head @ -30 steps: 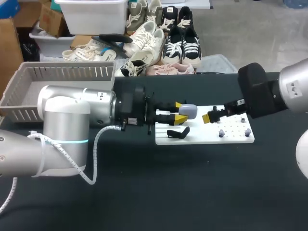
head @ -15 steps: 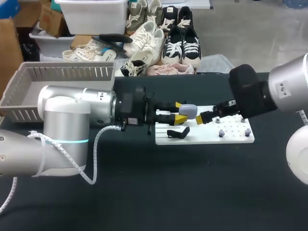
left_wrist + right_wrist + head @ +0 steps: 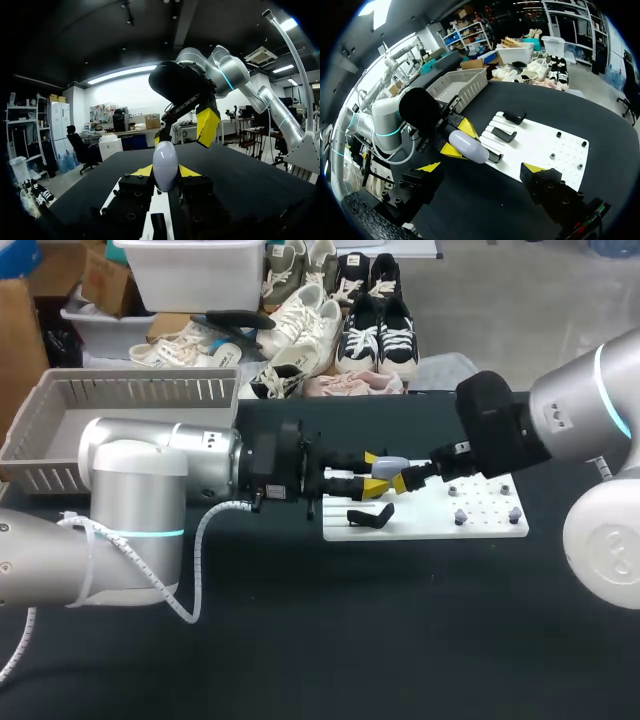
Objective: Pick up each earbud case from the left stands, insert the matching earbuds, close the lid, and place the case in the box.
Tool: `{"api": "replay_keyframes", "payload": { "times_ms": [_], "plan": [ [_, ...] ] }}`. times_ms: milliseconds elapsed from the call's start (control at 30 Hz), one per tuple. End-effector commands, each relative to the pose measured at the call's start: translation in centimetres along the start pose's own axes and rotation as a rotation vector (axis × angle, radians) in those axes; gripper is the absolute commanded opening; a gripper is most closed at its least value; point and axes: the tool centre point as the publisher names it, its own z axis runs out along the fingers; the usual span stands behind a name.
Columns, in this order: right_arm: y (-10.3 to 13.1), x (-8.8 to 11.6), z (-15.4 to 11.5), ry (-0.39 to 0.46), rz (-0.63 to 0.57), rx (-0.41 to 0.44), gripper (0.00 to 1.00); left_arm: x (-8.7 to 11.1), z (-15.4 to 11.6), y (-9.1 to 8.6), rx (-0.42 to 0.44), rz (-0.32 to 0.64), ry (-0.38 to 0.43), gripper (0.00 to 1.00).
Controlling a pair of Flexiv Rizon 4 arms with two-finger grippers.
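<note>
one case (image 3: pixel 391 469), one box (image 3: pixel 130 390)

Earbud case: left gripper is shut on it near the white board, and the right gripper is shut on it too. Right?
Not quite. The left gripper is shut on the earbud case near the white board, but the right gripper is open. The right wrist view shows its yellow tips wide apart, with the case ahead of them and not touched by either.

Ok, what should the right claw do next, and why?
Probably ease the right claw forward onto the earbud case, to work its lid open. The left claw grips the case over the white board, lid seemingly shut, and it lies just ahead of the right claw's open fingers.
</note>
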Motion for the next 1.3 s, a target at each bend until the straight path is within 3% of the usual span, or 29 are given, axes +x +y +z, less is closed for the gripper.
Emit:
{"api": "replay_keyframes", "payload": {
  "times_ms": [33, 1300],
  "plan": [
    [0.0, -0.3, 0.3, 0.009, 0.006, 0.016, 1.0, 0.1, 0.0, 0.1, 0.001, 0.001, -0.003, 0.0],
    [-1.2, -0.7, 1.4, 0.034, 0.038, 0.055, 1.0, 0.1, 0.0, 0.1, 0.001, 0.001, -0.003, 0.0]
  ]
}}
